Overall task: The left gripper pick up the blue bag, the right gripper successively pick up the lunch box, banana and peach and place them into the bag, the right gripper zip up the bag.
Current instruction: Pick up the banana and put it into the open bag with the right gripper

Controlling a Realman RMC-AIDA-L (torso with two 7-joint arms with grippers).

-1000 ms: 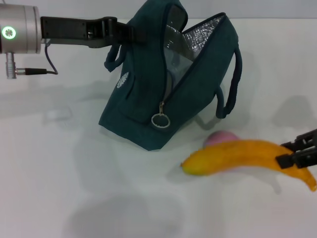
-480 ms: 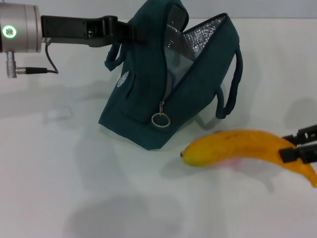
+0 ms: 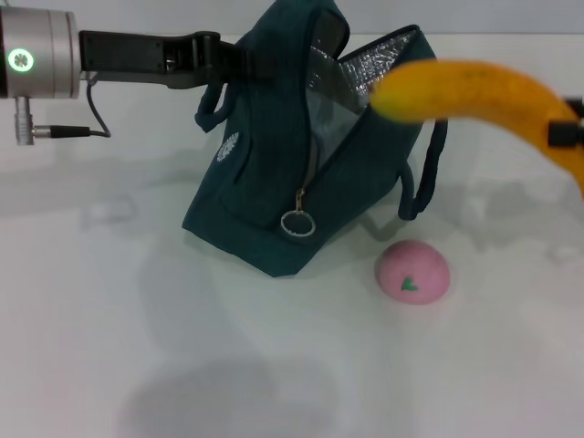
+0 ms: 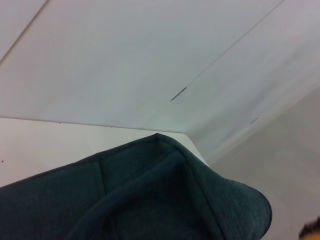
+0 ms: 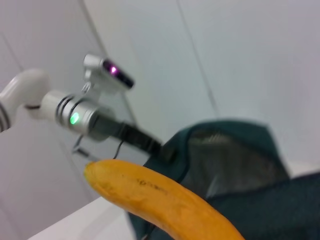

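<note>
The blue bag [image 3: 274, 173] stands tilted on the white table with its top unzipped and the foil lining [image 3: 365, 68] showing. My left gripper [image 3: 245, 62] is shut on the bag's upper rim and holds it up. That rim's teal fabric [image 4: 165, 200] fills the lower part of the left wrist view. At the right edge, my right gripper [image 3: 569, 133] is shut on the banana [image 3: 465, 91], held in the air level with the bag's opening. The banana [image 5: 160, 200] points toward the bag [image 5: 240, 165]. The peach [image 3: 413, 272] lies on the table in front of the bag. The lunch box is hidden.
The zipper's metal ring pull [image 3: 296, 223] hangs at the bag's front corner. A loop handle [image 3: 424, 164] droops on the bag's right side. The left arm's silver wrist [image 3: 36, 53] and cable reach in from the far left. White table [image 3: 137, 347] surrounds the bag.
The right gripper has lifted the banana off the table, up and back to the height of the bag's opening. The peach it covered now shows. Bag and left arm have stayed put.
</note>
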